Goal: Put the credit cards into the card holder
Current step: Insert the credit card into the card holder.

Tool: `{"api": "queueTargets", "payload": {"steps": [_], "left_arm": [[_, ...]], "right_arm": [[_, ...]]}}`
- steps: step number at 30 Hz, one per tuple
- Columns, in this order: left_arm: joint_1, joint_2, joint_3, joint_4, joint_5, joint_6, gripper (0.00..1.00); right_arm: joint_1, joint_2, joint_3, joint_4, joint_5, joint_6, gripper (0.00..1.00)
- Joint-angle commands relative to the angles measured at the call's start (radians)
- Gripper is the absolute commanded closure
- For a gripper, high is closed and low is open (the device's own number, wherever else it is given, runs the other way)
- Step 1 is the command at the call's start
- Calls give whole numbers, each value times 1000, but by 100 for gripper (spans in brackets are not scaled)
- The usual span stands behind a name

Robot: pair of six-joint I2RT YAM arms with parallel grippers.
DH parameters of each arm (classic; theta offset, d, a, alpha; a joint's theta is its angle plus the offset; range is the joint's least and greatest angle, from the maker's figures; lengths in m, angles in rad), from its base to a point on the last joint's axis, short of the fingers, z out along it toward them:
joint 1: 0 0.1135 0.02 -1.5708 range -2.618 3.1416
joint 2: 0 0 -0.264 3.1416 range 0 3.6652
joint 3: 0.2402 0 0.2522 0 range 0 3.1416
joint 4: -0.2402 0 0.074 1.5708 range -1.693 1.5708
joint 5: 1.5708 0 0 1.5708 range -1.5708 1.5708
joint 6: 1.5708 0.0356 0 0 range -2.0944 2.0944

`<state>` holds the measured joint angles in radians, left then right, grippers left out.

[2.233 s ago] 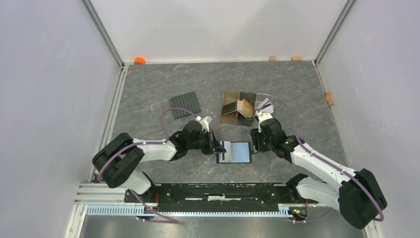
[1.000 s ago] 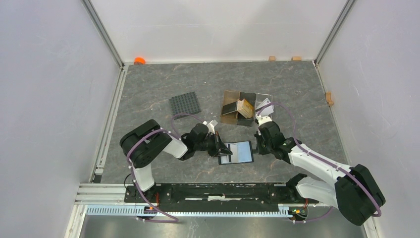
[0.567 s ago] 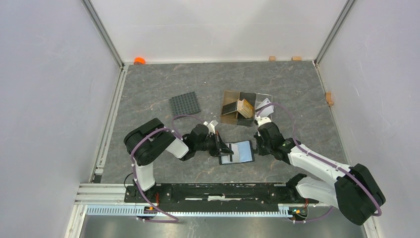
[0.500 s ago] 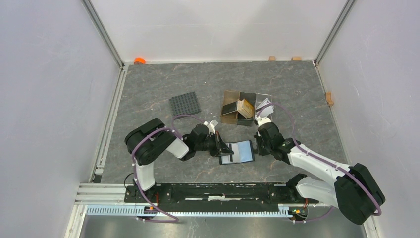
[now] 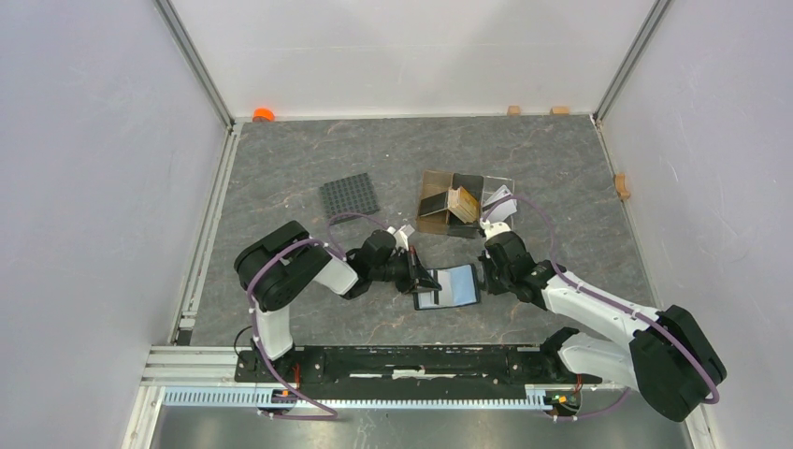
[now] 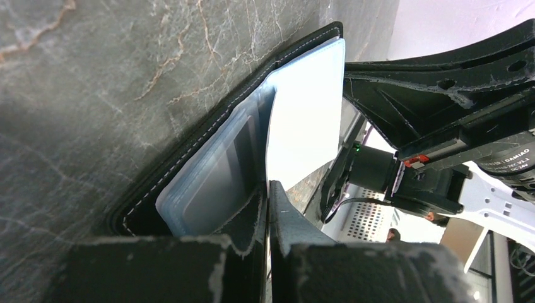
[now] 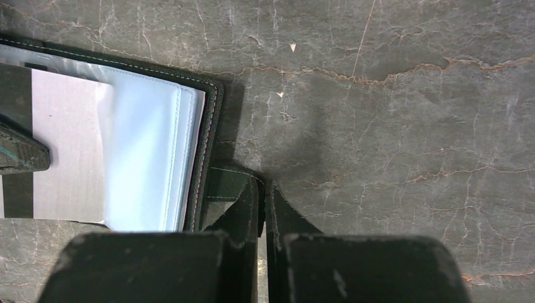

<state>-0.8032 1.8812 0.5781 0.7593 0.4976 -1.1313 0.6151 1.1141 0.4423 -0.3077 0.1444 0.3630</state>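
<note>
The card holder [image 5: 458,283] lies open on the table between my two grippers, black outside with pale blue-grey sleeves [image 7: 151,145]. My left gripper [image 5: 423,280] [image 6: 267,189] is shut on the edge of a whitish credit card [image 6: 303,113] with a dark stripe. That card [image 7: 63,145] is tilted up over the holder's left half. My right gripper [image 5: 483,275] [image 7: 264,189] is shut on the holder's strap tab [image 7: 227,183] at its right edge. More credit cards [image 5: 460,203], tan-orange, stand in the brown box behind.
A brown translucent compartment box [image 5: 435,199] sits just behind the holder, with a clear tray [image 5: 498,197] of pale cards against its right side. A black gridded mat [image 5: 350,196] lies at the back left. An orange object [image 5: 264,114] rests by the far wall.
The left arm's elbow has swung inward and the holder has shifted slightly right and turned a little. Over the last second both grippers and the holder have barely moved.
</note>
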Motion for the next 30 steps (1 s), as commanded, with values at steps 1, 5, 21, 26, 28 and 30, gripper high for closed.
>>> {"api": "queueTargets", "payload": {"steps": [1,5,21,26,28,30], "left_arm": [[13,-24,20,-162,-45,124,98],[13,-41,34,-221,-51,158,98],[16,-81,89,-390,-47,268,98],[16,-94,104,-438,-54,298,98],[16,-94,104,-441,-56,300,98],[16,-94,104,-447,-56,305,98]], "right_arm": [[12,8,-8,7,3,13,100],[14,5,-7,2,9,11,100],[18,6,-10,-10,26,11,100],[20,9,-8,-10,26,11,100],[20,8,-8,-10,27,11,100],[21,9,-8,-13,28,11,100]]}}
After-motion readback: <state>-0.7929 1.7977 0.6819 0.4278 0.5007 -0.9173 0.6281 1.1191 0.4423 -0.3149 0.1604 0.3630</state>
